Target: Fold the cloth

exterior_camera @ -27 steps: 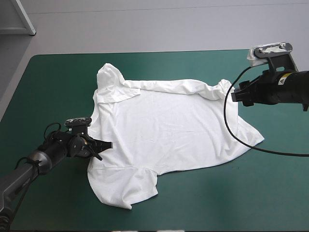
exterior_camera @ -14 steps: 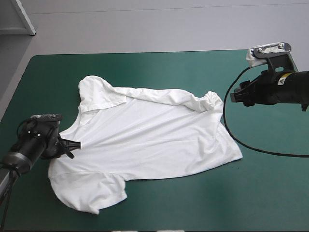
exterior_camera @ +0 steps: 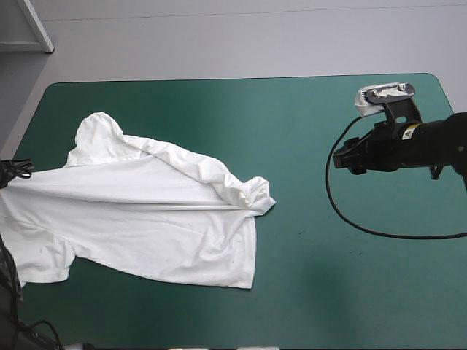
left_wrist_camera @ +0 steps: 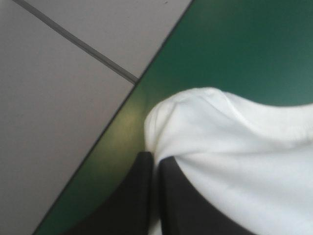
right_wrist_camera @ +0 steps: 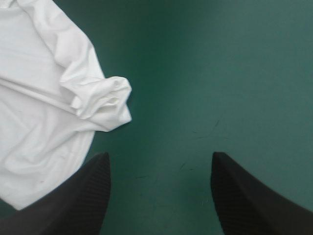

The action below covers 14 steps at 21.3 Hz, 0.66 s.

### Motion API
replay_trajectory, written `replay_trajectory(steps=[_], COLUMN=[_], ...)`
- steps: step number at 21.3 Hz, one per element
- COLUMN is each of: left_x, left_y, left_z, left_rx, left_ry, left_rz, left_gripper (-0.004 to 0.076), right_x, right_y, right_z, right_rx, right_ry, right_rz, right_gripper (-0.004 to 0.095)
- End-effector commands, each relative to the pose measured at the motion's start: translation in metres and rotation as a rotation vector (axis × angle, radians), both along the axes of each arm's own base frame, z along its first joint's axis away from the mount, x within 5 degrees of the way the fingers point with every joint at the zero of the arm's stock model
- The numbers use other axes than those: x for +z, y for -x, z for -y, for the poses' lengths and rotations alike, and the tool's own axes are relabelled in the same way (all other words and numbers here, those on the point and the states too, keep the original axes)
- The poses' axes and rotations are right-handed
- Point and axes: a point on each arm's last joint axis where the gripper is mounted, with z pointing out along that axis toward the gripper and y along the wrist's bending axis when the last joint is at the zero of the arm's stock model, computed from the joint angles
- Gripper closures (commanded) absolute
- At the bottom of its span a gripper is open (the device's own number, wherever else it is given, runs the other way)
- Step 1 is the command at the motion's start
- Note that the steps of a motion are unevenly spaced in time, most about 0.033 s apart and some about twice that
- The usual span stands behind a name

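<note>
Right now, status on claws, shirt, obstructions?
Left claw shut on the T-shirt, left edge of the teal-green cover. Right claw open over bare cover, off the T-shirt. T-shirt rumpled, unfolded. No obstruction seen.

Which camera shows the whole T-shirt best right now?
The high view: nearly the whole T-shirt shows, spread out with one corner bunched. The left wrist view shows only an edge pinched in the left gripper; the right wrist view only the bunched corner ahead of the open right gripper.
</note>
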Motion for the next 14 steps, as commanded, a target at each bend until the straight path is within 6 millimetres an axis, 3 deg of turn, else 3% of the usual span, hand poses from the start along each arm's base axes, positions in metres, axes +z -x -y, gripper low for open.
replay_trajectory(steps=[1, 4, 7, 9, 10, 12, 14], left_x=[0.016, 0.005, -0.004, -0.007, -0.008, -0.004, 0.008], left_y=[-0.027, -0.061, -0.088, -0.093, -0.09, -0.078, -0.071], left_z=[-0.027, -0.047, -0.049, -0.05, -0.053, -0.055, -0.05], left_rx=[-0.011, -0.015, -0.089, -0.124, -0.121, -0.037, 0.014], left_ry=[-0.085, -0.102, -0.132, -0.15, -0.167, -0.164, -0.125], left_rz=[0.11, 0.187, 0.189, 0.167, 0.133, 0.048, 0.072], left_gripper=[0.0732, 0.0732, 0.0692, 0.0548, 0.0398, 0.0239, 0.0224], right_x=[-0.002, -0.018, -0.036, -0.041, -0.041, -0.041, -0.042], right_y=[-0.005, -0.016, -0.029, -0.032, -0.033, -0.033, -0.031], right_z=[0.003, 0.003, 0.001, -0.001, -0.002, -0.002, -0.003], right_rx=[-0.04, -0.063, -0.054, -0.036, -0.019, -0.009, 0.006], right_ry=[-0.017, -0.02, -0.007, 0.006, 0.007, 0.003, 0.008], right_rz=[0.105, 0.108, 0.045, 0.02, 0.02, 0.023, 0.012], right_gripper=[0.0343, 0.0343, 0.0343, 0.0343, 0.0343, 0.0343, 0.0343])
